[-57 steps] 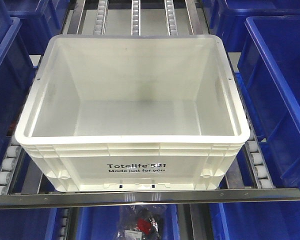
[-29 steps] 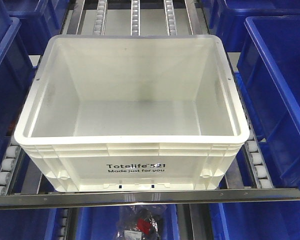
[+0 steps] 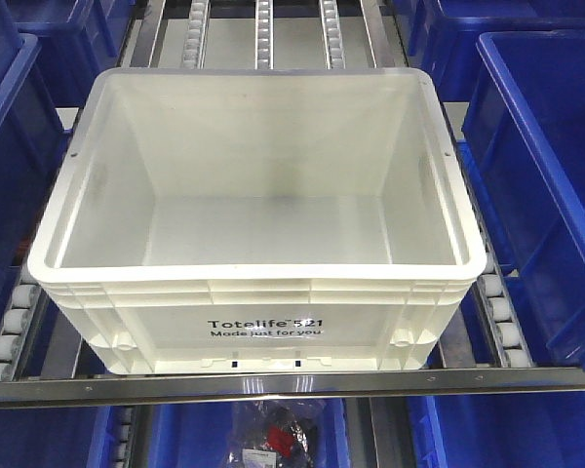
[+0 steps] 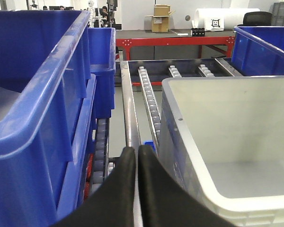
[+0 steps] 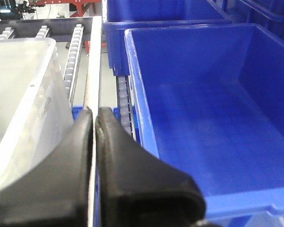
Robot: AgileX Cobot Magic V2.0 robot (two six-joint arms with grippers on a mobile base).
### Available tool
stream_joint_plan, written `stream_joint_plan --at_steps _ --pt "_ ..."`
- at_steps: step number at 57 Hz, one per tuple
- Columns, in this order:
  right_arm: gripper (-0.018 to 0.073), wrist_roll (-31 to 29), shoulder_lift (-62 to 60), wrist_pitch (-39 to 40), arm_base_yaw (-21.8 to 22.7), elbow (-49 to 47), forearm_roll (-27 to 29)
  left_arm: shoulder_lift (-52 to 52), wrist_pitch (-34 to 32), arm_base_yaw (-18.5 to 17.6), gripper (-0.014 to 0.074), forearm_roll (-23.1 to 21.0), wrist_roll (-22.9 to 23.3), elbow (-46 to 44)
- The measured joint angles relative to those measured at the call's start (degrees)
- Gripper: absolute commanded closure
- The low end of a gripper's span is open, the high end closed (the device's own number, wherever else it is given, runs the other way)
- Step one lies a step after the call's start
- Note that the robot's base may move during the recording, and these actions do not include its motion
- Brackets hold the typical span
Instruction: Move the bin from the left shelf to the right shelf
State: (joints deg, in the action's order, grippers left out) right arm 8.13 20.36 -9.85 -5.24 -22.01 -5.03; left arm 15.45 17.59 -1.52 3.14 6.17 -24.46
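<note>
1. Barely anything is moving vs 1 s ago: the white bin (image 3: 263,336) is sitting a hair further left in the front view, and the rest is staying put.
2. 1 white bin is standing upright w/ its open top facing up. It is resting on the roller tracks (image 3: 263,19), and its side w/ the black print is facing the front metal rail (image 3: 526,378).
3. 3 roller tracks are showing behind the bin. 1 more is peeking out at each side, so 5 strips are showing in all.
4. Blue bins (image 3: 541,175) are flanking it on the same level: 2 on the left and 2 on the right, near it but apart from it. More blue bins are sitting on the level below, where I cannot tell the exact count.
5. 1 clear bag (image 3: 273,441) w/ black & red bits is lying in the lower middle blue bin.
6. The left gripper (image 4: 137,151) is hovering in front of the shelf, pointing at the gap btw the white bin's left wall and 2 blue bins. Its 2 black fingers are pressing together, gripping nothing.
7. The right gripper (image 5: 93,113) is hovering in front of the shelf, pointing at the gap btw the bin's right side and a blue bin. Its 2 fingers are leaving only a thin slit, also gripping nothing.
</note>
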Motion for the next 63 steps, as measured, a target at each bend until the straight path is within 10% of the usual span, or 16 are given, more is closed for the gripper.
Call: stream_joint_plan --at_steps 31,63 --pt "0.0039 0.0 0.87 -0.67 -0.81 -0.05 0.0 0.9 0.4 -2.98 -0.0035 0.0 0.0 -0.01" --pt "0.005 0.0 31.09 -16.6 -11.31 -25.2 4.25 33.6 19.08 -11.32 0.0011 0.74 -1.43 -23.97"
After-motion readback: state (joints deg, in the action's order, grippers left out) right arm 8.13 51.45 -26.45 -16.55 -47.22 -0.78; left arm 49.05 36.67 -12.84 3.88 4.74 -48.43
